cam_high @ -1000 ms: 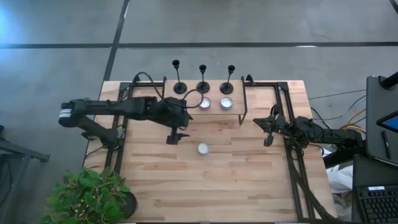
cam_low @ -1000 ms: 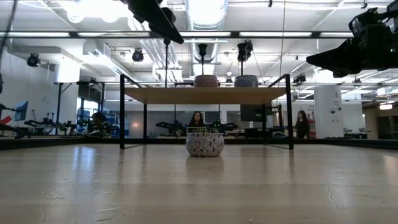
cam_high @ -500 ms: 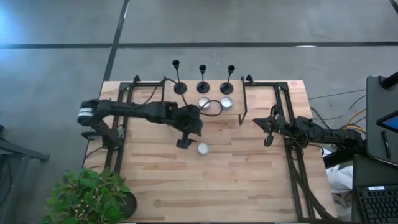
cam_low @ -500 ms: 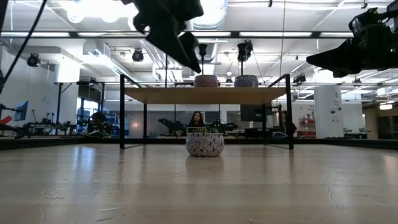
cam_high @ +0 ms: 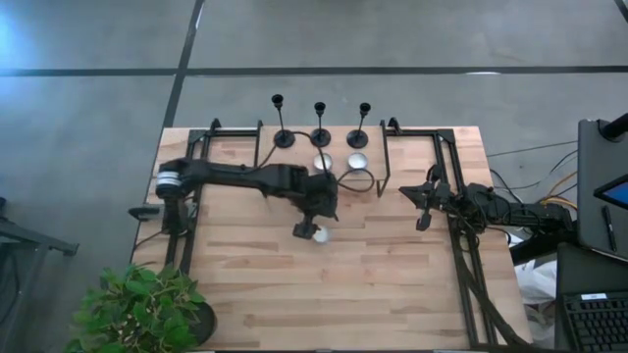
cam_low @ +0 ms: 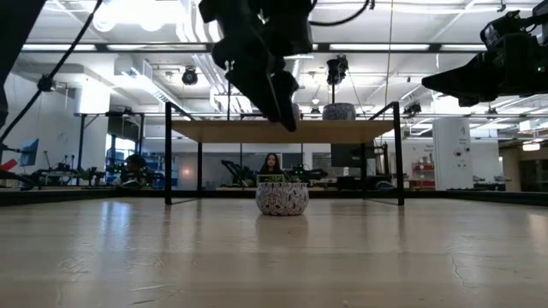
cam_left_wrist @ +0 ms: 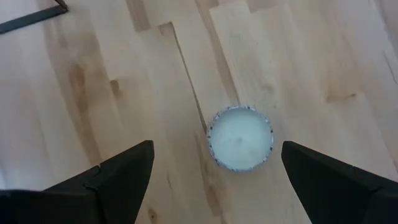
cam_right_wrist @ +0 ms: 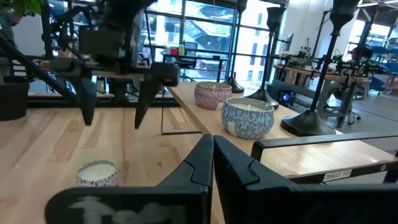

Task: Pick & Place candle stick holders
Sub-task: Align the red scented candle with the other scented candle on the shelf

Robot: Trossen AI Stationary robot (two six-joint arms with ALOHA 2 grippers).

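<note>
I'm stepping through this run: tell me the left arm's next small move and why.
Probably straight down. The left gripper hangs open above the small white candle on the table, which sits between its fingers but off their centre, so lower, then close. The right gripper waits shut at the right edge.

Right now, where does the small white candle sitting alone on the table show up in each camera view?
High view: lone candle at table centre, just under the left gripper.
Low view: centre, patterned pot on the tabletop.
Left wrist view: round white disc between the open fingers.
Right wrist view: low on the left.
Shared landmark: the raised shelf behind it, carrying two more candles.
</note>
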